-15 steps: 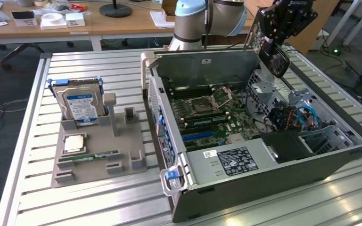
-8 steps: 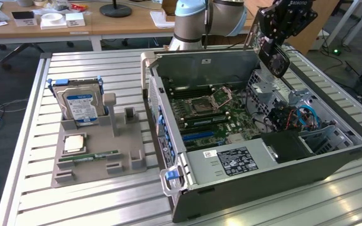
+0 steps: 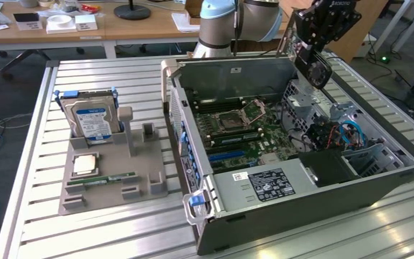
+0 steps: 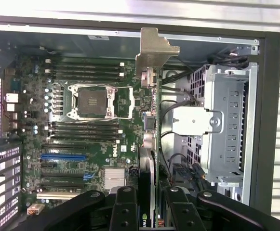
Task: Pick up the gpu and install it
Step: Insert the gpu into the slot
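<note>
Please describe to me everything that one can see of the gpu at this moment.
The gpu is a thin flat card with a dark face that carries what looks like a round fan. It has a silver metal bracket at one end. Seen edge-on in the wrist view, its board looks green. The end effector grips it between its fingers, so it hangs in the air above the open computer case and appears to touch nothing else.
</note>
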